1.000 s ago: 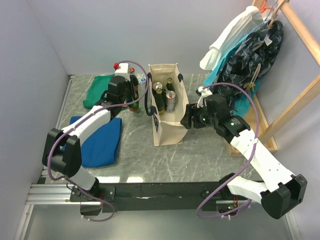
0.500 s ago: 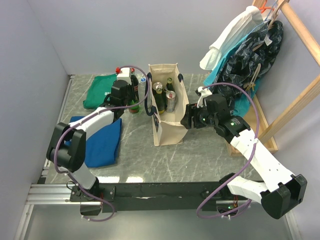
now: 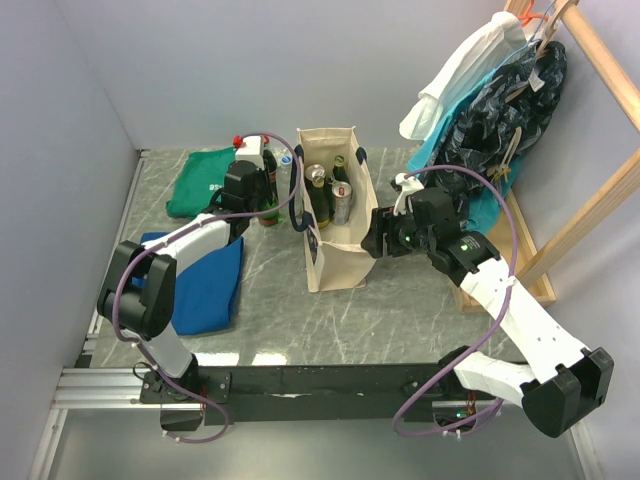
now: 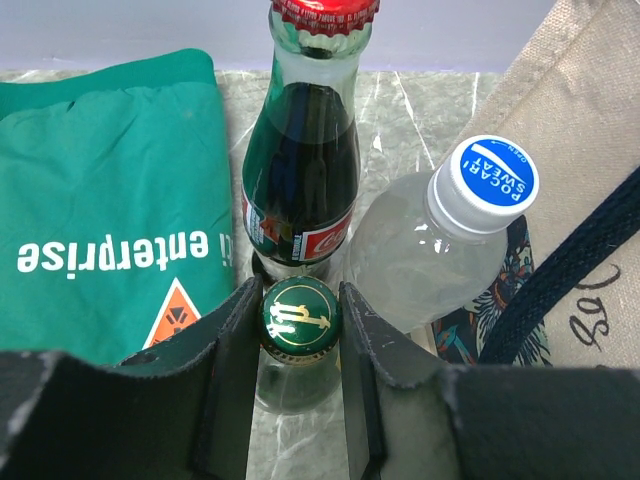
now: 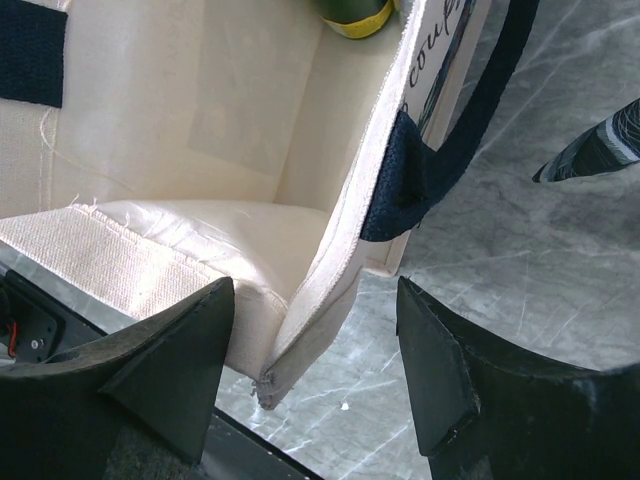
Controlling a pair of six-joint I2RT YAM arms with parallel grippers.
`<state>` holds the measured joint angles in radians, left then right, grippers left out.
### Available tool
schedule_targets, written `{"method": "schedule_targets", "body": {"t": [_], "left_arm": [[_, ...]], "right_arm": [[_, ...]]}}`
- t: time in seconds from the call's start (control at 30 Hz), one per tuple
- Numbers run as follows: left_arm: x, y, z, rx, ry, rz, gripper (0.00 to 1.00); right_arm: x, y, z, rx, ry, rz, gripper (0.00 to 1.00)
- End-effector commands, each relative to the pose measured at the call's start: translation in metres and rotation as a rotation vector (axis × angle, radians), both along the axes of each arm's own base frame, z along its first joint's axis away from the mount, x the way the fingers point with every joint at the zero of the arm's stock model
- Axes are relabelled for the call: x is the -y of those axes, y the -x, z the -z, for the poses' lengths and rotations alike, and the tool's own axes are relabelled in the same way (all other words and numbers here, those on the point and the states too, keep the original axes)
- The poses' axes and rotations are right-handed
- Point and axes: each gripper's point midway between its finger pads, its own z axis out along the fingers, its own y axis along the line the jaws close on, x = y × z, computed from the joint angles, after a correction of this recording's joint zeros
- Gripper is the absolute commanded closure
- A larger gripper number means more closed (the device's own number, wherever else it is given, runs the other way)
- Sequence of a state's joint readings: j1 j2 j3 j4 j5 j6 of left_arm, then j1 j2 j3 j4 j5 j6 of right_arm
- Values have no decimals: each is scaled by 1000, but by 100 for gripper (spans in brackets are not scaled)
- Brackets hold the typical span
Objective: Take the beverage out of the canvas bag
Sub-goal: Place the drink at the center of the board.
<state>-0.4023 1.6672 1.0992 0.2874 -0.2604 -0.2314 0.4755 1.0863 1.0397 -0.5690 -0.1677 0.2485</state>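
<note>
The cream canvas bag [image 3: 335, 258] stands mid-table with navy handles, holding several bottles and cans [image 3: 327, 190]. Left of the bag, my left gripper [image 4: 300, 320] is shut on the green-capped neck of a green glass bottle [image 4: 300, 316], which stands on the table. Just beyond that bottle stand a red-capped cola bottle [image 4: 305, 160] and a clear blue-capped bottle [image 4: 440, 240]. My right gripper [image 5: 315, 375] is open at the bag's right side. Its fingers straddle the bag's rim [image 5: 345, 270], with a gap to the right finger.
A green cloth [image 3: 200, 180] lies at the back left and a blue cloth [image 3: 205, 285] in front of it. Clothes [image 3: 500, 100] hang on a wooden rack at the right. Walls close the left and back sides.
The left arm's elbow has swung nearer to the bottles while its gripper stays shut on the green bottle. The right arm has not moved.
</note>
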Motion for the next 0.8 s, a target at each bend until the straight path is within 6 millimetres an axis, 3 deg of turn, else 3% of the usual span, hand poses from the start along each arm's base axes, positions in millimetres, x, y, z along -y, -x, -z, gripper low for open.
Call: {"method": "schedule_targets", "body": {"t": [0.0,0.67,0.77], "left_arm": [[3,-17,-77,242,102,-21,99],[4,-29,-66,201,66,-35,99],[4,-29,-64,193,64,-37,91]], "right_arm": [[2,-4,4,7,30,4,28],[2,-5,6,4,33,9,28],[2,-4,5,4,33,7,28]]}}
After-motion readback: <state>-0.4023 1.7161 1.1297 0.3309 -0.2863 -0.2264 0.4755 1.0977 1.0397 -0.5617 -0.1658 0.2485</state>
